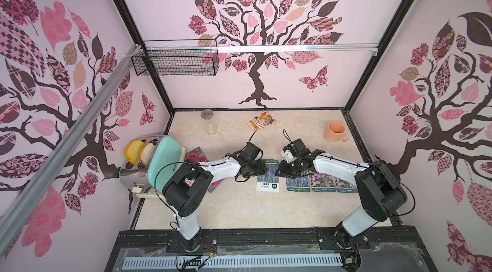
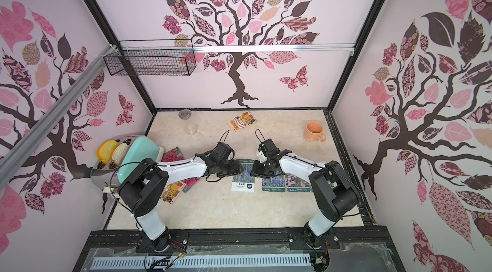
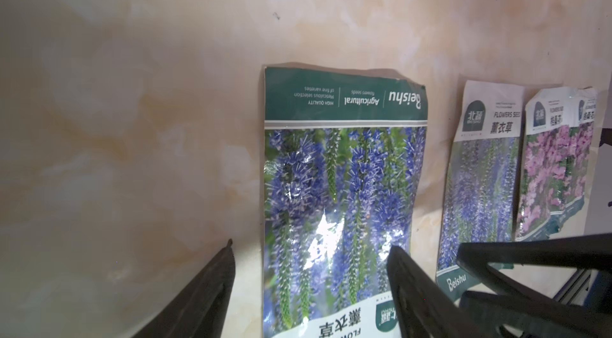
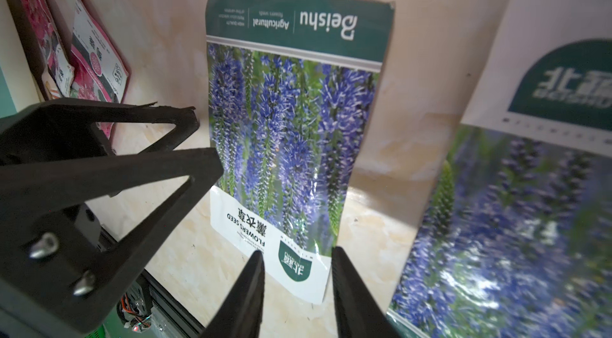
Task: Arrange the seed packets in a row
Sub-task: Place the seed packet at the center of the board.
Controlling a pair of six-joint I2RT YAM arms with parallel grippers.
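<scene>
A lavender seed packet (image 1: 267, 178) lies flat mid-table, white end toward the front. Right of it, in a row, lie another lavender packet (image 1: 298, 184) and two pink-purple flower packets (image 1: 323, 182). My left gripper (image 3: 312, 244) hangs open over the first packet's left edge. My right gripper (image 4: 297, 250) is open more narrowly above its white corner (image 4: 298, 267), holding nothing. Both grippers meet over this packet in both top views. An orange packet (image 1: 261, 120) lies far back, another (image 2: 173, 190) at the left. Red-pink packets (image 2: 173, 154) lie near the toaster.
A teal and chrome toaster (image 1: 159, 161) holding bread stands at the left edge. A peach mug (image 1: 335, 130) sits back right. A clear cup (image 1: 211, 129) and a metal lid (image 1: 206, 114) are at the back. A wire basket (image 1: 175, 61) hangs on the back wall.
</scene>
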